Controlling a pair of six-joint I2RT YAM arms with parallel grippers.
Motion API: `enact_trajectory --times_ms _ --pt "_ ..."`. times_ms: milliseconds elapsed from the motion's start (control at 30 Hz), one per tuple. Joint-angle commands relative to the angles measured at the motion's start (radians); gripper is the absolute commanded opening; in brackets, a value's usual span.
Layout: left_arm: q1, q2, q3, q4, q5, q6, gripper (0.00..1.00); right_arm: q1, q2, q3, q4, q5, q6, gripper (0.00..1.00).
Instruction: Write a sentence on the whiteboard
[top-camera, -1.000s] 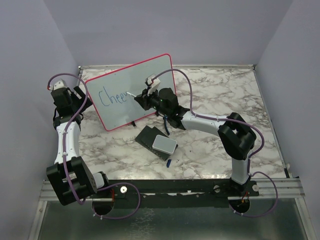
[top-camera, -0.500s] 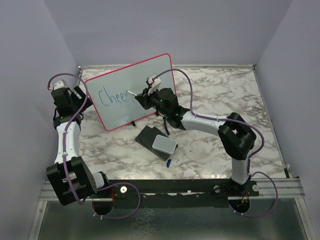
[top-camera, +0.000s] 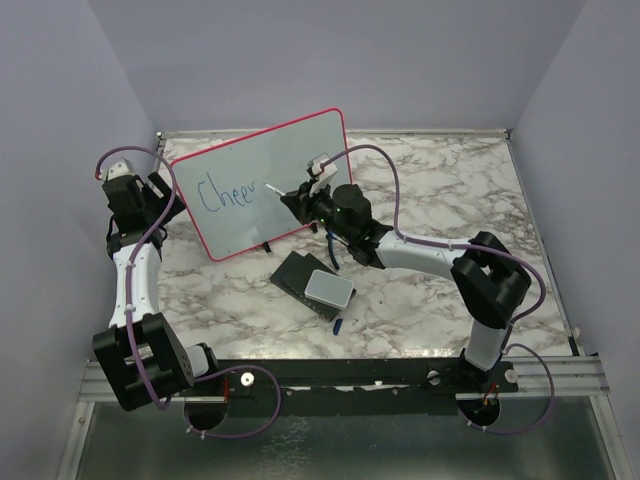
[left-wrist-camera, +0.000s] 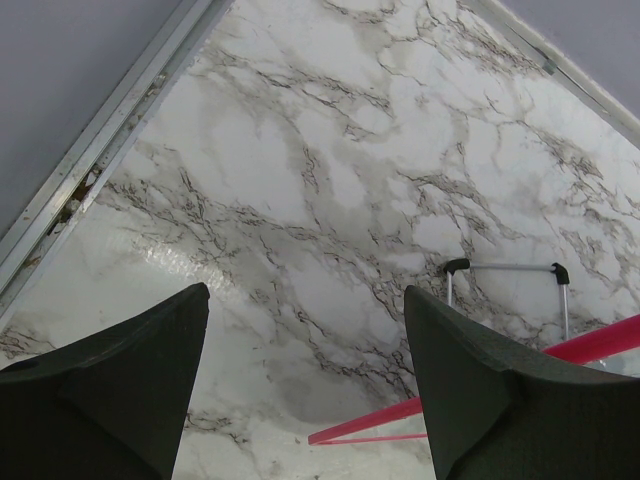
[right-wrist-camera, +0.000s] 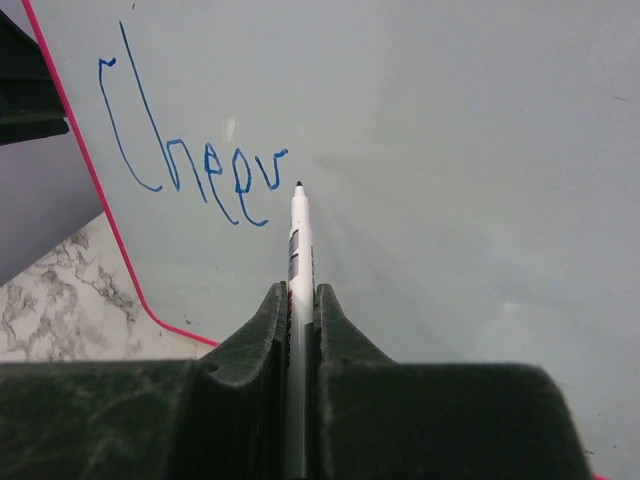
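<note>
The whiteboard (top-camera: 290, 160), white with a red-pink frame, stands tilted at the back left. The sentence (top-camera: 225, 192) is in blue and reads "Cheer"; it also shows in the right wrist view (right-wrist-camera: 190, 170). My right gripper (top-camera: 302, 196) is shut on a white marker (right-wrist-camera: 299, 250). The marker's dark tip is just right of the last letter, at or very close to the whiteboard (right-wrist-camera: 450, 150). My left gripper (left-wrist-camera: 305, 295) is open at the board's left edge. The red frame (left-wrist-camera: 480, 385) runs low between its fingers, and I cannot tell if they touch it.
A dark block (top-camera: 298, 272) with a grey-white pad (top-camera: 328, 288) lies in front of the board. A small blue cap (top-camera: 339, 324) lies near it. The board's wire stand (left-wrist-camera: 505, 268) rests on the marble. Purple walls and a metal rail (top-camera: 420, 131) bound the table.
My right arm has shifted right. The marker tip has moved a little right, off the end of "Cheer". No new letter shows. The left arm has not moved.
</note>
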Motion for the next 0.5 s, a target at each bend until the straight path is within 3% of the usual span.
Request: enact_trajectory --times_ms 0,467 --pt "-0.014 -0.017 -0.008 0.017 0.033 0.007 0.8 0.001 -0.014 0.004 0.025 0.025 -0.007 0.01" --pt "-0.015 -0.015 -0.007 0.018 0.035 0.008 0.8 -0.014 0.053 0.091 -0.021 0.023 0.016 0.01"
